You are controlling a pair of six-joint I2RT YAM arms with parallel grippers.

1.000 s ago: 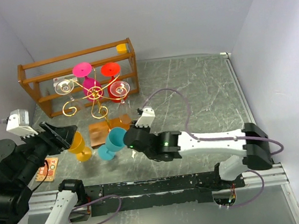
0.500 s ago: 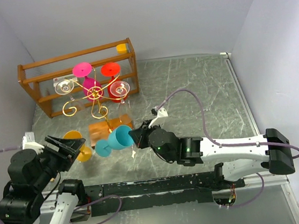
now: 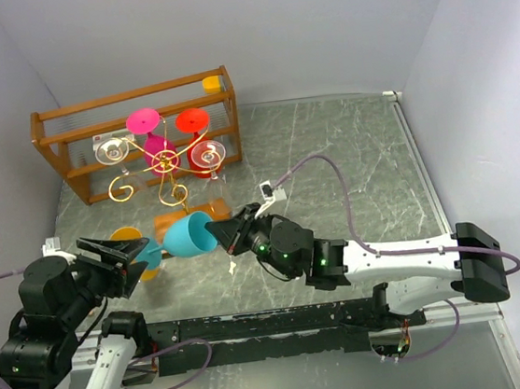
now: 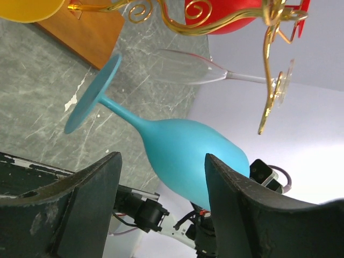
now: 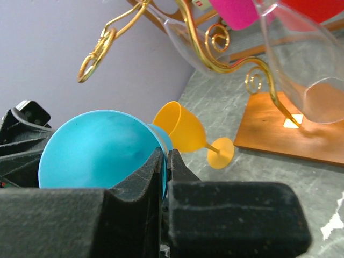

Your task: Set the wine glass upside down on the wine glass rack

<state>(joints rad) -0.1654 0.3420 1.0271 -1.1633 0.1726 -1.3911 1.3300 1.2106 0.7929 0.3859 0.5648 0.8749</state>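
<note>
One teal glass (image 3: 188, 236) is held sideways, off the table, near the rack (image 3: 168, 170). Right gripper (image 3: 225, 235) pinches its rim; left gripper (image 3: 137, 254) is wide by its foot. Likely light and slick, so the stem is the safer hold.

crate (image 3: 90, 103): orange-brown, back left | yellow glass (image 5: 183, 128): upright | table (image 3: 350, 156): grey marble

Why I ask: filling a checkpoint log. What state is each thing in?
teal wine glass: held on its side by its rim
right tool: shut on teal wine glass
left tool: open, empty
orange wine glass: on the table, ungripped
wine glass rack: upright, pink glass, red glass and two clear glasses hung upside down
</note>
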